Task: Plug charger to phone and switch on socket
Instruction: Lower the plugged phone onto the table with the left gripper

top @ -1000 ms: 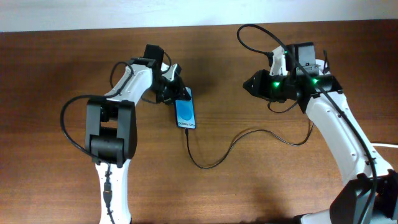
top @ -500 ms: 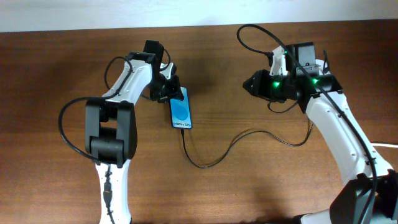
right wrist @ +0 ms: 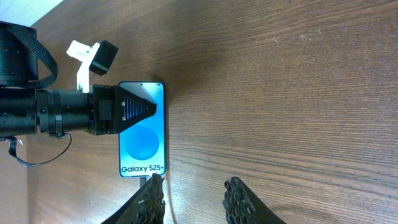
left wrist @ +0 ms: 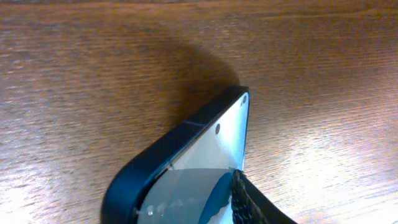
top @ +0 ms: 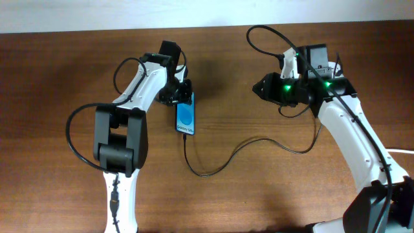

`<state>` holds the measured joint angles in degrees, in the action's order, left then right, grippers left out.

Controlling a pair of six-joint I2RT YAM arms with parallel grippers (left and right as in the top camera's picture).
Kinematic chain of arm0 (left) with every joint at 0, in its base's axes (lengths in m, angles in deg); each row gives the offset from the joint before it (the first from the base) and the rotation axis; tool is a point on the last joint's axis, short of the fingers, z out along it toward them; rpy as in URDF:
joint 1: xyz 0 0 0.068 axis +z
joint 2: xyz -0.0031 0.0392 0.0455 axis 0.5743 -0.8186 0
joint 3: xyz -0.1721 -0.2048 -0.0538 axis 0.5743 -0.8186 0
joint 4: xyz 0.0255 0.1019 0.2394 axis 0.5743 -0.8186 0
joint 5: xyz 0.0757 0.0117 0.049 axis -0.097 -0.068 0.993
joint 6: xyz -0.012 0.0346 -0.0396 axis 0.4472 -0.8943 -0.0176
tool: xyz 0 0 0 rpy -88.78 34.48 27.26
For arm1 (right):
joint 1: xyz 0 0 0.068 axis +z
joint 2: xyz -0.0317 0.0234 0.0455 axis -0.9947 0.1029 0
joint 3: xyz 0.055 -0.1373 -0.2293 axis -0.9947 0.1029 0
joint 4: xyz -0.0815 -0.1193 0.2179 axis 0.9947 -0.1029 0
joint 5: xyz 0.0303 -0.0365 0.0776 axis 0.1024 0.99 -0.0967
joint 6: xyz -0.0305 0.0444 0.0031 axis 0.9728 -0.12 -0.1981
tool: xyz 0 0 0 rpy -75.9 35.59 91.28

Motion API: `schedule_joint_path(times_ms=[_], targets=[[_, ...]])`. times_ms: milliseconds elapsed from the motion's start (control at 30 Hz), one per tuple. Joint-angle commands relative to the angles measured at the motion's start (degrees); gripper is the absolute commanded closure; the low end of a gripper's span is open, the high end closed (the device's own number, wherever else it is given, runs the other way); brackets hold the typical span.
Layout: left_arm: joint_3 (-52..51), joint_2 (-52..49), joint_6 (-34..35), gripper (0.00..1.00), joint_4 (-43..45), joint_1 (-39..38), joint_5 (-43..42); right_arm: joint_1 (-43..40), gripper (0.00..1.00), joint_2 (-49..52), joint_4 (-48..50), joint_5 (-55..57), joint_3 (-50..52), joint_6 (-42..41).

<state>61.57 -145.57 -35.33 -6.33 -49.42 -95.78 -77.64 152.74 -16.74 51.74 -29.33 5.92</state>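
Phone [top: 185, 116]: tilted up on one long edge on worktop [top: 272, 200]. Its long axis runs from my left end effector [top: 184, 97], partly open at its top end, toward the charger [top: 185, 149] at its bottom. My right end effector [right wrist: 196, 200] is partly open, empty and well apart.

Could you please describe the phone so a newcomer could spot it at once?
On the brown wooden table, look at the tip of the left gripper. There is the phone, a slim black-edged slab; only it has a bright blue screen reading Galaxy.

Dark brown wooden table [top: 259, 194] with a pale wall [top: 97, 13] behind it.
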Motion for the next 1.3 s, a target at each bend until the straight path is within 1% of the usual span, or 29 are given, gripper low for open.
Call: schedule_joint_path(times_ms=[0, 33, 67, 100, 133, 267, 333, 367, 433, 567, 733, 867, 933, 1100, 1133, 1167, 1200, 1233, 1267], targets=[[-0.96, -1.31, -0.22, 0.56, -0.57, 0.28, 5.38, -0.07, 0.65, -1.25, 0.09, 0.72, -0.13, 0.66], [-0.87, -1.31, -0.22, 0.56, -0.57, 0.26, 4.26, -0.07, 0.65, -1.25, 0.09, 0.72, -0.13, 0.66], [-0.81, -1.31, -0.22, 0.6, -0.55, 0.26, 2.43, -0.07, 0.65, -1.25, 0.09, 0.72, -0.13, 0.66], [-0.81, -1.31, -0.22, 0.69, -0.44, 0.28, 0.22, -0.07, 0.65, -1.25, 0.09, 0.72, -0.13, 0.66], [-0.81, -1.31, -0.22, 0.72, -0.37, 0.28, -1.27, -0.07, 0.65, -1.25, 0.09, 0.72, -0.13, 0.66], [-0.81, -1.31, -0.22, 0.71, 0.37, 0.28, -9.25, -0.07, 0.65, -1.25, 0.07, 0.72, -0.13, 0.66], [-0.81, -1.31, -0.22, 0.76, 2.27, 0.66, -16.7, -0.07, 0.65, -1.25, -0.07, 0.72, -0.13, 0.68], [-0.81, -1.31, -0.2, 0.77, 3.21, 0.83, -19.91, -0.07, 0.65, -1.25, -0.07, 0.72, -0.13, 0.66], [-0.81, -1.31, -0.17, 0.77, 4.7, 1.05, -23.41, -0.07, 0.65, -1.25, -0.07, 0.72, -0.13, 0.66], [-0.83, -1.33, 0.22, 0.71, 5.68, 1.31, -22.23, -0.07, 0.65, -1.25, -0.09, 0.72, -0.13, 0.66], [-0.83, -1.33, 0.22, 0.69, 5.27, 1.7, -14.84, -0.07, 0.65, -1.25, -0.09, 0.72, -0.13, 0.66], [-0.83, -1.33, 0.2, 0.65, 2.58, 2.16, -5.6, -0.07, 0.65, -1.25, -0.09, 0.72, -0.13, 0.68], [-0.83, -1.33, 0.15, 0.63, 1.53, 2.16, -2.71, -0.07, 0.65, -1.25, -0.09, 0.72, -0.13, 0.66], [-0.83, -1.33, -0.24, 0.64, 1.18, 1.66, -2.32, -0.07, 0.65, -1.25, -0.5, 0.72, -0.13, 0.7], [-0.83, -1.33, -0.26, 0.68, 1.16, 1.68, -2.32, -0.07, 0.65, -1.25, -0.55, 0.72, -0.13, 0.94], [-0.81, -1.33, -0.26, 0.76, 1.16, 1.68, -2.34, -0.07, 0.65, -1.25, -0.63, 0.72, -0.13, 1.92], [-0.2, -1.05, -0.24, 0.79, 1.16, 2.01, -2.36, -0.13, 0.65, -1.27, -1.2, 0.74, -0.13, 2.84], [1.75, -0.66, -0.26, 0.77, 0.9, 2.56, -2.36, -0.33, 0.64, -1.4, -2.25, 0.76, -0.15, 5.16], [3.93, -0.09, -0.26, 0.75, 0.31, 3.13, -2.38, -0.79, 0.64, -1.49, -3.21, 1.31, -0.33, 5.64]])
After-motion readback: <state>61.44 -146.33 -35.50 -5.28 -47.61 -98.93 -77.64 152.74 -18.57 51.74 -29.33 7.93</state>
